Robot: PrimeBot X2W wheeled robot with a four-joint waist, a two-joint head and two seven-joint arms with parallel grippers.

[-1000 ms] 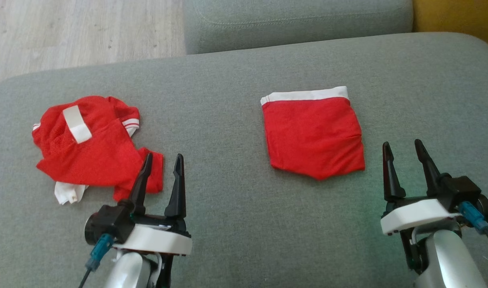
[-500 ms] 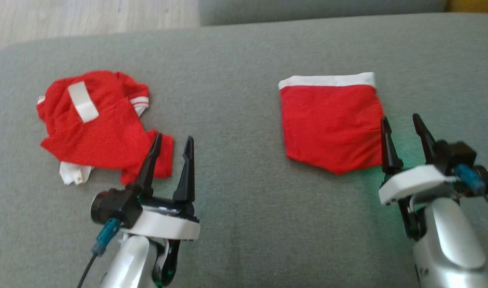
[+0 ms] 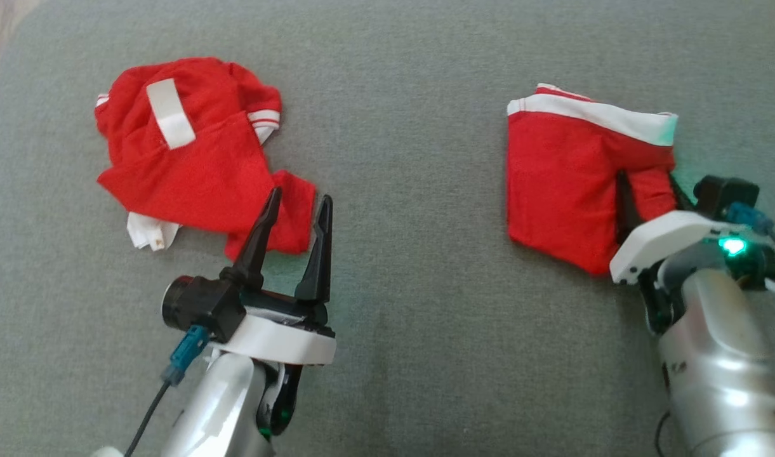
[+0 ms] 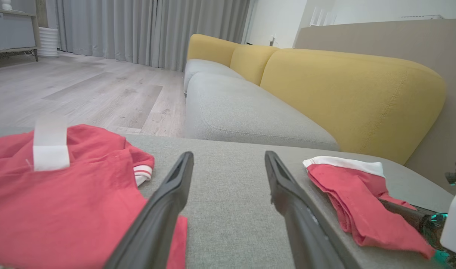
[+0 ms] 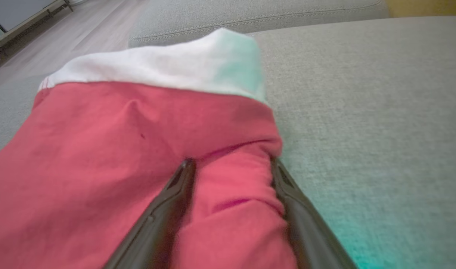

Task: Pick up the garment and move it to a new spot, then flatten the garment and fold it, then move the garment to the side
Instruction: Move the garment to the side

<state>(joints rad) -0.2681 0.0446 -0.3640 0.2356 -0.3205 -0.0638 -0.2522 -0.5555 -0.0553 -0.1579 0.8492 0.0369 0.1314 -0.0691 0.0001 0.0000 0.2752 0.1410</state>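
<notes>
A folded red garment (image 3: 565, 184) with a white waistband lies on the right of the grey cushion (image 3: 412, 190); its right edge is bunched up. My right gripper (image 3: 646, 184) is open, its two fingers astride a fold of that edge, seen close in the right wrist view (image 5: 231, 162) with red cloth (image 5: 138, 149) between them. A second, crumpled red garment (image 3: 190, 158) with white trim lies at the left. My left gripper (image 3: 301, 195) stands open and holds nothing, its fingertips over that garment's lower right corner; the left wrist view shows this gripper (image 4: 228, 154) beside the crumpled cloth (image 4: 63, 194).
In the left wrist view a yellow backrest (image 4: 343, 89) rises at the right behind the cushion. A second grey seat cushion (image 4: 231, 108) lies farther on. Wooden floor (image 4: 82, 89) lies beyond the cushion's far edge.
The head camera has tilted down. My right gripper has pushed forward into the folded garment's right edge, bunching it and skewing the waistband. The left gripper has kept its place by the crumpled garment.
</notes>
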